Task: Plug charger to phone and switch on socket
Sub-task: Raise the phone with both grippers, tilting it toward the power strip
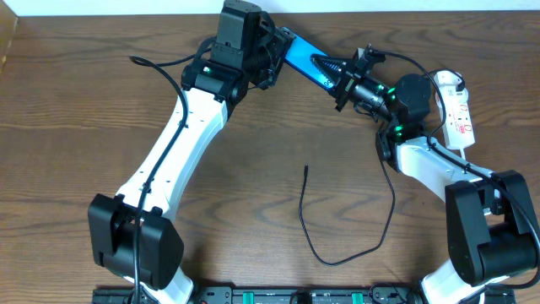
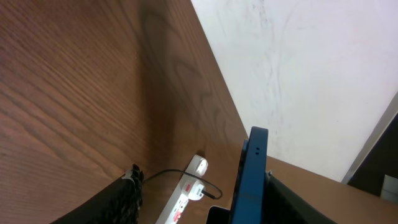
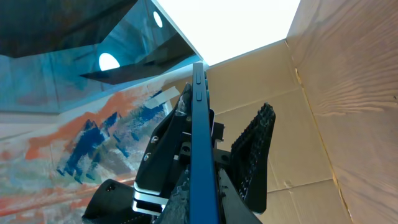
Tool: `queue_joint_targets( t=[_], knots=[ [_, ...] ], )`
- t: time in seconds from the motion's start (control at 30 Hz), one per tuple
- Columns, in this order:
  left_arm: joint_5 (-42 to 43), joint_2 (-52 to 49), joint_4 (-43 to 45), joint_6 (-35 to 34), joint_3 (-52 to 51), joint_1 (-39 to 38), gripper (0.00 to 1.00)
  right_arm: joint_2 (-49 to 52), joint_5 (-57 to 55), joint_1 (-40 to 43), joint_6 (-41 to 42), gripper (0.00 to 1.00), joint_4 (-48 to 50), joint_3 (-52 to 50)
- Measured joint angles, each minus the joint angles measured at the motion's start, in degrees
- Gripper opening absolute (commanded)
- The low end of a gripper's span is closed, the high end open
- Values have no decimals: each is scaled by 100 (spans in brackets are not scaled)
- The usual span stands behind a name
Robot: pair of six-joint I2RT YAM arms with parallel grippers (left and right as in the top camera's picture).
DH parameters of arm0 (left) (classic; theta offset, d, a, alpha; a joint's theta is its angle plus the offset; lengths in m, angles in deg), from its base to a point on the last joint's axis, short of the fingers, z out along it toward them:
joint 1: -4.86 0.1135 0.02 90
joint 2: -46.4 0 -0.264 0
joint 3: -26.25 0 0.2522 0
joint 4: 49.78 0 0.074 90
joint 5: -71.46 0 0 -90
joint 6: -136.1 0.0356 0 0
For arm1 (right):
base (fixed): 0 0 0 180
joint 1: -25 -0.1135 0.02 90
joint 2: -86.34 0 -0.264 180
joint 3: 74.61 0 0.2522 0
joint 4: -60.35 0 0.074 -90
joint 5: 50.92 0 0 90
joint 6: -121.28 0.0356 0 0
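Brown wood-grain bench [image 1: 67,127], white wall [image 2: 298,74] behind its far edge. phone [image 1: 297,57] is off the bench, up near the far edge at centre, spanning the gap between the two arms; blue screen shows in overhead, but both ends are covered by the hands, so the port is not visible. right hand [image 1: 323,67] is clenched on the phone's right end; in the right wrist view the phone sits edge-on and runs straight down between that hand's own fingers, with the contact itself cut off at the bottom of the frame. left hand [image 1: 272,55] is at the other end, released: in the left wrist view one finger [image 2: 124,199] stands well apart from the phone's edge and the other is just beside it, touching or not I cannot tell. Screen text is too small to read in any view. charger [image 1: 314,245] lies loose on the bench, well apart from the phone; its plug tip [image 1: 306,168] points toward the far edge at mid-bench, and the cable loops toward the near edge, then back up until it goes out of sight under the right arm. socket [image 1: 460,114] lies at the right side of the bench, partly hidden behind the right arm, red markings visible, switch position unreadable. Left wrist view catches the strip's end with a thin black lead plugged in, lower part cropped. Right wrist background is tan cardboard [image 3: 348,124] plus a blurred coloured reflection, hard to make out.
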Motion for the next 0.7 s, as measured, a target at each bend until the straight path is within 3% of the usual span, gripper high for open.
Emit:
queue_joint_targets(
  t=[0.07, 0.2, 0.7],
  knots=[
    [0, 0, 0, 0, 0, 0, 57, 0, 0, 2, 0, 1, -2, 0],
    [0, 0, 17, 4, 0, 0, 39, 0, 2, -20, 2, 1, -7, 0],
    [4, 0, 138, 66, 0, 2, 12, 4, -22, -122, 350, 1, -59, -2]
  ],
)
